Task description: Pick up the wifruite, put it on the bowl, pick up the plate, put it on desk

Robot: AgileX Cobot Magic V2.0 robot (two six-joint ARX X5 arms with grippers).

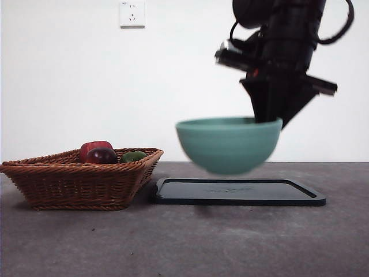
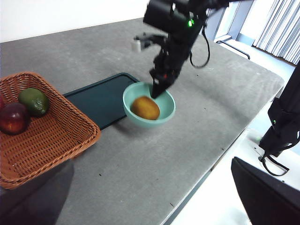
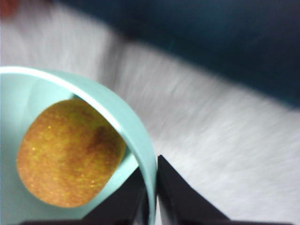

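The mint-green bowl (image 1: 228,144) hangs in the air a little above the black tray (image 1: 242,193), off the desk (image 1: 184,242). My right gripper (image 1: 268,115) comes down from above and is shut on the bowl's rim, one jaw inside and one outside (image 3: 152,187). The orange-brown wifruite (image 2: 145,108) lies inside the bowl (image 2: 161,119); it also shows in the right wrist view (image 3: 70,154) next to the rim (image 3: 117,117). The left wrist view shows the right gripper (image 2: 157,89) on the far rim. My left gripper is out of the front view.
A brown wicker basket (image 1: 81,179) stands left of the tray and holds dark red fruits (image 1: 101,154) and a green fruit (image 2: 33,101). The flat black tray (image 2: 101,98) lies right of the basket. The desk's edge runs on the near right side (image 2: 211,164).
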